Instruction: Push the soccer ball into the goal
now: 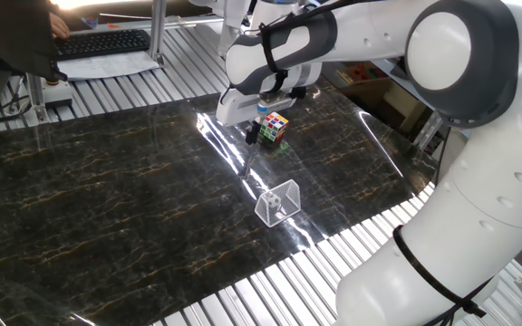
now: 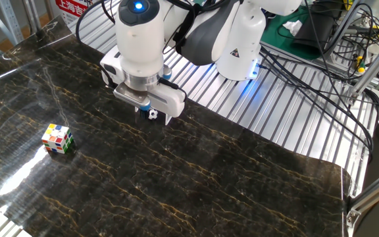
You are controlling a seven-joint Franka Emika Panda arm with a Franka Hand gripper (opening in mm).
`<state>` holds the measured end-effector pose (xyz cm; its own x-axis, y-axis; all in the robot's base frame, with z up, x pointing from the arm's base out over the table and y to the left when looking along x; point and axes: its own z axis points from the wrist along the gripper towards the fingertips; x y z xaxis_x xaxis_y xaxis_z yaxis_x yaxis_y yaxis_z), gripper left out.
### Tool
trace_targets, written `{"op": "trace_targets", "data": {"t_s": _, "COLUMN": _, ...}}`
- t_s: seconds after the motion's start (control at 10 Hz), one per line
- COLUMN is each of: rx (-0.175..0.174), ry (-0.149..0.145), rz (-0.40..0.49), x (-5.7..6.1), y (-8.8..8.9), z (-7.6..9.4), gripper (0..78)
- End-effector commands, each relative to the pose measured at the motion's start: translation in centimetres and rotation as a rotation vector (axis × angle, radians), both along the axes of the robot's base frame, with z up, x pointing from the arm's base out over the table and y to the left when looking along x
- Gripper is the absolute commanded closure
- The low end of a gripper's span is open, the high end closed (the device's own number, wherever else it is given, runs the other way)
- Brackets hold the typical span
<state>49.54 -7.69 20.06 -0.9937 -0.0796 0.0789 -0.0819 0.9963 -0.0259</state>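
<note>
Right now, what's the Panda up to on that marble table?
The white robot arm's hand hangs low over the dark marble-patterned tabletop, with the tiny white-and-black soccer ball away from its fingertips. The small wire-frame goal with see-through netting stands apart, nearer the table's front edge. The multicoloured Rubik's cube sits off to the side, untouched. The ball is in the goal.

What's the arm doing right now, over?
Gripper low over the table, fingers' state unclear. Soccer ball apart from it. Ball in the goal. Rubik's cube off to the side.

Goal [image 1: 277,203] on dark table [image 1: 107,199]; Rubik's cube [image 1: 274,128] behind, apart.
</note>
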Motion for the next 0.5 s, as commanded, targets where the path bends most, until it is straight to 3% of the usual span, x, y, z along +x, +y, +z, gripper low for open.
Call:
{"op": "trace_targets", "data": {"t_s": 0.1, "rx": -0.001, "ry": -0.004, "rz": 0.0, "x": 0.07, "y": -0.04, "z": 0.13, "gripper": 77.6}}
{"op": "trace_targets", "data": {"t_s": 0.5, "rx": -0.001, "ry": -0.008, "rz": -0.001, "x": 0.07, "y": -0.04, "z": 0.14, "gripper": 77.6}}
